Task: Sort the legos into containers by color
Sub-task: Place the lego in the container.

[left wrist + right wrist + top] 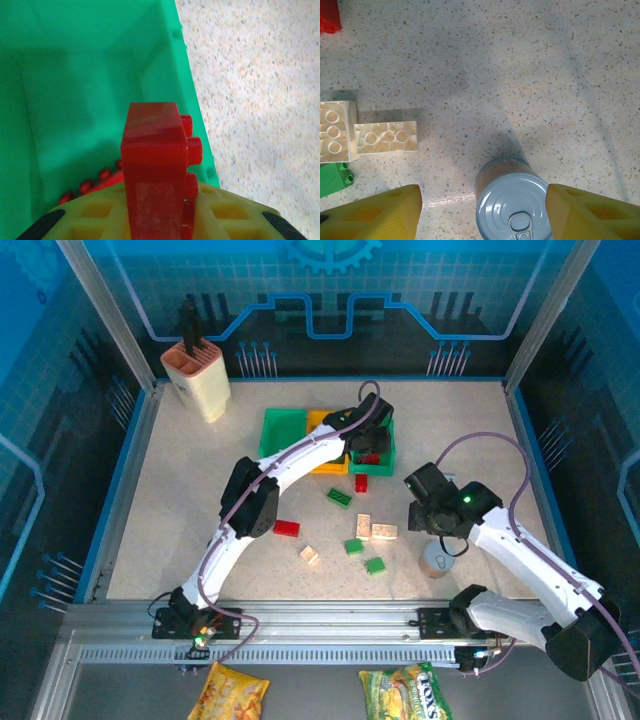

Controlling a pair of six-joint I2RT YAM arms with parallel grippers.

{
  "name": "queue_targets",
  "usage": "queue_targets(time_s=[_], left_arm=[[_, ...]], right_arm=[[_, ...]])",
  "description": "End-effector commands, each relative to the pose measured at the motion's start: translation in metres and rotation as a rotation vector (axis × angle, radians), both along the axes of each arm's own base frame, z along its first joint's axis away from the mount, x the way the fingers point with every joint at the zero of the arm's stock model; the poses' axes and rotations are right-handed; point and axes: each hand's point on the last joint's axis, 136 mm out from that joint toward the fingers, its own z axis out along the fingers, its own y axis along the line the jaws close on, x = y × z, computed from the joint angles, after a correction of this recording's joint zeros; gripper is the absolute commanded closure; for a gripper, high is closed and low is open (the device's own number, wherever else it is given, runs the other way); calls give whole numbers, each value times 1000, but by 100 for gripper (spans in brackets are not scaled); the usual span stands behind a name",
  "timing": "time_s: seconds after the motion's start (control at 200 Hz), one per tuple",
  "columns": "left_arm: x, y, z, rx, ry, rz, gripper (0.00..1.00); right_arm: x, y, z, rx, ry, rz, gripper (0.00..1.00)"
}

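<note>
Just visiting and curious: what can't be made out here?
- Top view: inside of the right green bin, covered by the left gripper.
- Left wrist: bin floor behind the held red brick.
- Right wrist: the can, cut by the bottom edge; a green brick, by the left edge.

The speckled table (170, 500) carries three bins (283, 432) in a row, loose red, green and cream bricks (286, 528), a can (437, 560) and a holder (197, 380).
</note>
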Motion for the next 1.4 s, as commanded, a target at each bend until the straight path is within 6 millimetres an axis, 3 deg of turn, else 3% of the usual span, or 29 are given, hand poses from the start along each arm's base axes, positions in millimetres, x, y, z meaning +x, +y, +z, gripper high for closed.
queue_targets(time_s=[0.0, 0.15, 0.365, 0.695, 1.081, 1.396], left_arm=[[28, 1, 8, -22, -85, 25, 70], [41, 1, -3, -45, -95, 42, 70], [42, -4, -11, -63, -83, 31, 64], [30, -6, 13, -92, -82, -13, 63], [-7, 4, 40, -66, -54, -70, 63], [-55, 33, 35, -3, 52, -92, 63]], right_arm=[[-5, -11, 2, -22, 0, -42, 33], [-8, -13, 4, -23, 2, -44, 33], [-10, -16, 7, -28, -4, -44, 33], [-3, -9, 7, -18, -6, -24, 33], [6, 1, 1, -1, 8, -2, 33], [14, 20, -12, 53, 39, 14, 33]])
